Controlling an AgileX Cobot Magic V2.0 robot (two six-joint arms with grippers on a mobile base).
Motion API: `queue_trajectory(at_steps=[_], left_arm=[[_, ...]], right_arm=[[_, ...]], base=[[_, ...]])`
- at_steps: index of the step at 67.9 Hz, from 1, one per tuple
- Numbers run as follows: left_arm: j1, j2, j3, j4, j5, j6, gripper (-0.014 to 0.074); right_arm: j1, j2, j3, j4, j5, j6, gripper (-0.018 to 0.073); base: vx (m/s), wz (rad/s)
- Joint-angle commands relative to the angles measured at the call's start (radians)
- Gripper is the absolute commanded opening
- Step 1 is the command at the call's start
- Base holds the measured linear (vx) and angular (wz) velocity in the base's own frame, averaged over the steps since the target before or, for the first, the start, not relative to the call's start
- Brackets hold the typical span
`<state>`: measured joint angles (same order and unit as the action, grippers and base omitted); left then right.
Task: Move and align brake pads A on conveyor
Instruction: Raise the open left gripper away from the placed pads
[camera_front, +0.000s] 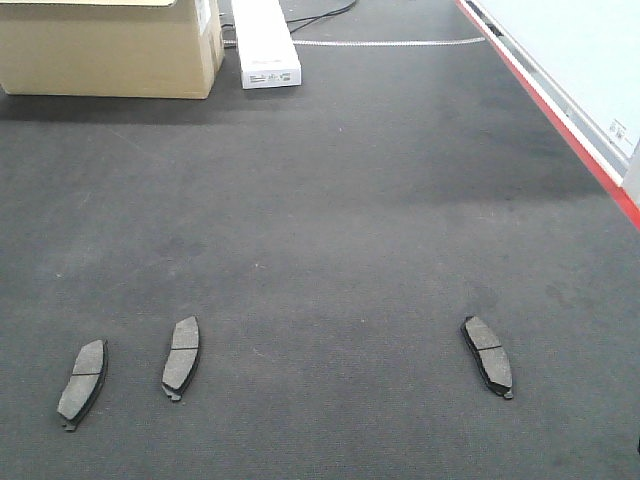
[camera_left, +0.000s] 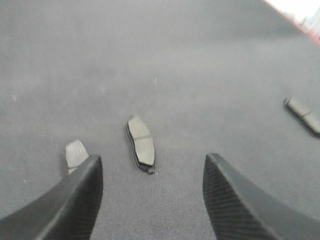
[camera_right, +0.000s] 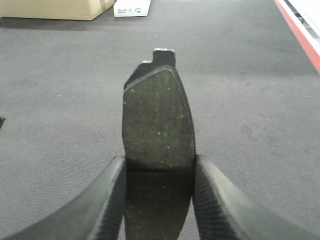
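One brake pad (camera_right: 158, 125) is gripped between the fingers of the right gripper (camera_right: 159, 192), raised above the conveyor (camera_front: 330, 220); three more pads (camera_front: 181, 357) lie flat along the near edge, two towards the left corner, one (camera_front: 488, 356) towards the right; the left gripper (camera_left: 150, 192) is spread wide, holding nothing; a cardboard box (camera_front: 110, 45) is seen at the far left corner.

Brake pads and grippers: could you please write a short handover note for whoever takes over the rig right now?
Right gripper: shut on a fourth brake pad, held above the conveyor.
Left gripper: open, empty, hovering near the middle pad.
Three pads lie on the conveyor: far-left pad, middle pad, right pad.
Done: three pads in a rough row, unevenly angled.
Left: place the held pad, probably in the gap, then straighten all four.
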<state>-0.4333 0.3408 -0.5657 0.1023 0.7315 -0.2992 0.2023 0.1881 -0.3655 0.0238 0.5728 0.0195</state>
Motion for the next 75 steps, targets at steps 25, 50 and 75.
queue_trajectory(at_steps=[25, 50, 75], left_arm=[[-0.006, -0.158, 0.043, 0.000, -0.054, 0.073, 0.0422], [-0.006, -0.158, 0.043, 0.001, -0.054, 0.073, 0.0422], [-0.006, -0.158, 0.043, 0.001, -0.054, 0.073, 0.0422]], right_arm=[[-0.002, 0.009, -0.027, -0.004, -0.103, -0.008, -0.0004], [-0.002, 0.009, -0.027, 0.021, -0.113, 0.007, -0.0004], [-0.002, 0.439, -0.204, 0.258, -0.001, -0.124, 0.0006]], base=[[0.00, 0.00], [0.00, 0.00], [0.00, 0.00]])
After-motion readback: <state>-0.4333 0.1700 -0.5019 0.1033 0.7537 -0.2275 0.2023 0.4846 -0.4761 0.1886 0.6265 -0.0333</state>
